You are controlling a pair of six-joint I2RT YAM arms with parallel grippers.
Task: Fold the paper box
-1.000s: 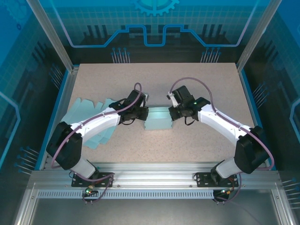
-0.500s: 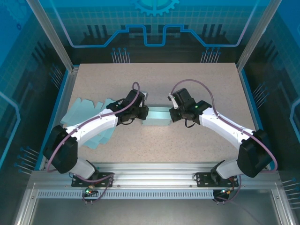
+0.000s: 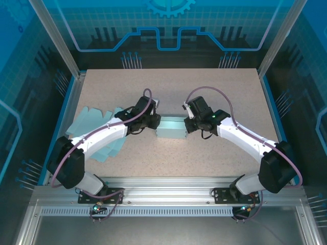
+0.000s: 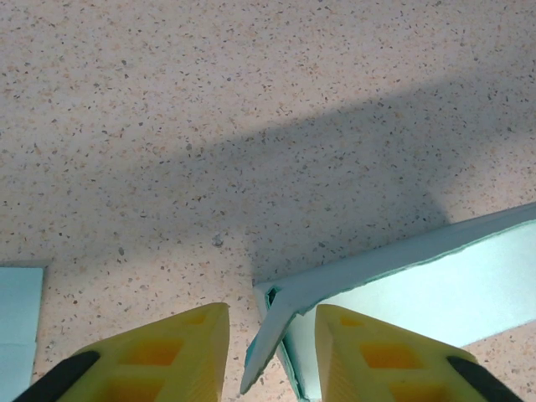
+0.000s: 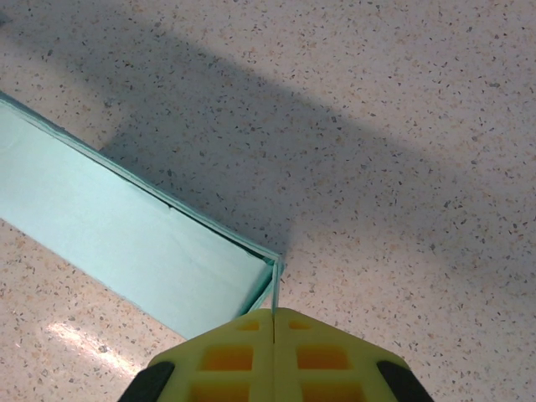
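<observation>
The teal paper box (image 3: pixel 171 129) lies in the middle of the table between both arms. My left gripper (image 3: pixel 154 122) is at its left end. In the left wrist view the yellow fingers (image 4: pixel 159 356) stand apart, and a loose corner flap (image 4: pixel 272 339) of the box (image 4: pixel 435 285) hangs between them, touching neither one. My right gripper (image 3: pixel 188 124) is at the box's right end. Seen from the right wrist, that gripper (image 5: pixel 274 322) is shut on the thin upright end wall of the box (image 5: pixel 126 234).
A pile of flat teal paper blanks (image 3: pixel 94 125) lies at the left side of the speckled table (image 3: pixel 219 89), under the left arm. Metal frame posts and blue panels stand around the table's edges.
My left gripper has opened and released the box's left corner flap. The right gripper has stayed shut on the right wall, and the box has shifted slightly.
</observation>
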